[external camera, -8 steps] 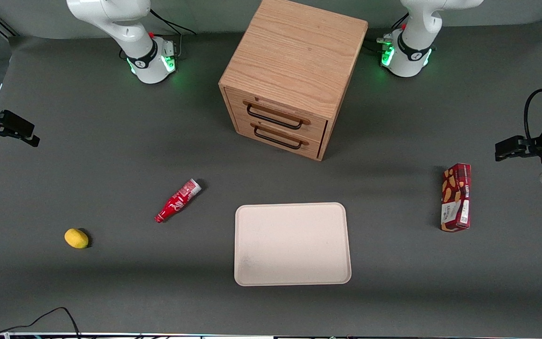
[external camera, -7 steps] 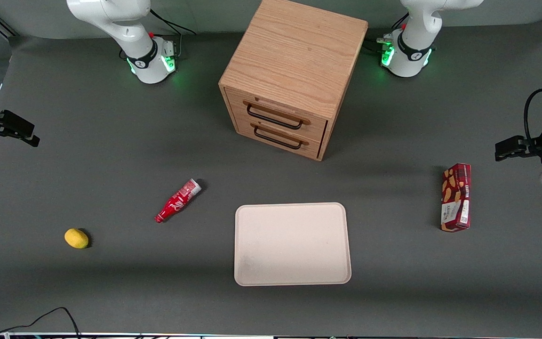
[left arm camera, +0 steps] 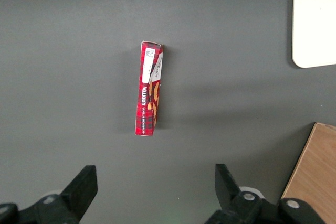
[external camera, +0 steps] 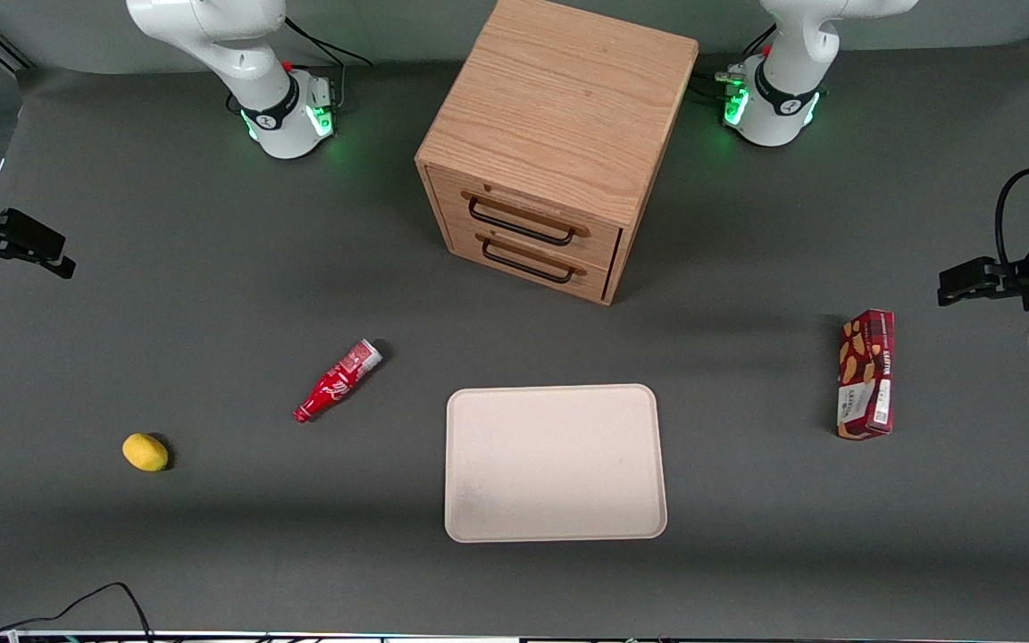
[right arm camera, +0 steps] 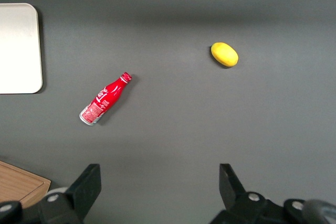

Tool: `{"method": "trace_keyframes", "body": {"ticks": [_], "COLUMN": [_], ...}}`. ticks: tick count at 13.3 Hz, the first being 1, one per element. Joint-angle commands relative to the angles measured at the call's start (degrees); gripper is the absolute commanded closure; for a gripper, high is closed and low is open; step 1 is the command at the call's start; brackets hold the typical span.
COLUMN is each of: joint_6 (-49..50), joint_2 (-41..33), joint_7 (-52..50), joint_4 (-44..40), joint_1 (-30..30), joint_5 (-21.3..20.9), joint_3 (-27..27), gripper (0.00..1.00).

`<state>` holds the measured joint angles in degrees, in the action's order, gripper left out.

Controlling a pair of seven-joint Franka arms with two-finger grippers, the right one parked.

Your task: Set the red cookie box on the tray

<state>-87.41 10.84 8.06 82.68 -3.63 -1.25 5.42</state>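
The red cookie box [external camera: 866, 373] lies flat on the grey table toward the working arm's end, its long side running toward the front camera. In the left wrist view the red cookie box [left arm camera: 149, 94] shows its white label patch and cookie pictures. The cream tray [external camera: 555, 463] sits bare near the table's middle, nearer the front camera than the cabinet; a corner of the tray [left arm camera: 315, 19] also shows from the wrist. My left gripper [external camera: 959, 284] hangs above the table beside the box, a little farther from the front camera. The gripper [left arm camera: 155, 174] is open, with nothing between its fingers.
A wooden two-drawer cabinet [external camera: 559, 134] stands at the table's middle, drawers shut. A small red bottle [external camera: 337, 380] and a yellow lemon [external camera: 145, 452] lie toward the parked arm's end. A black cable [external camera: 95, 597] curls at the front edge.
My left gripper has stayed in the same place. The box, tray and everything else stay where they were.
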Motion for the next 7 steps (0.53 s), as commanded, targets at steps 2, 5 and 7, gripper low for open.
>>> {"method": "trace_keyframes", "body": {"ticks": [2,5,7], "joint_6": [-3.27,-11.87,-20.82], "joint_2": [0.24,1.55,2.43], "joint_7": [2.58,2.75,4.68], "joint_4": [2.56,7.48,13.7], "joint_1": [0.46,1.6,2.66], "joint_5": [0.63,0.54,0.63], "joint_3": [0.47,0.47,0.47], "gripper": [0.0,0.0,0.0]}}
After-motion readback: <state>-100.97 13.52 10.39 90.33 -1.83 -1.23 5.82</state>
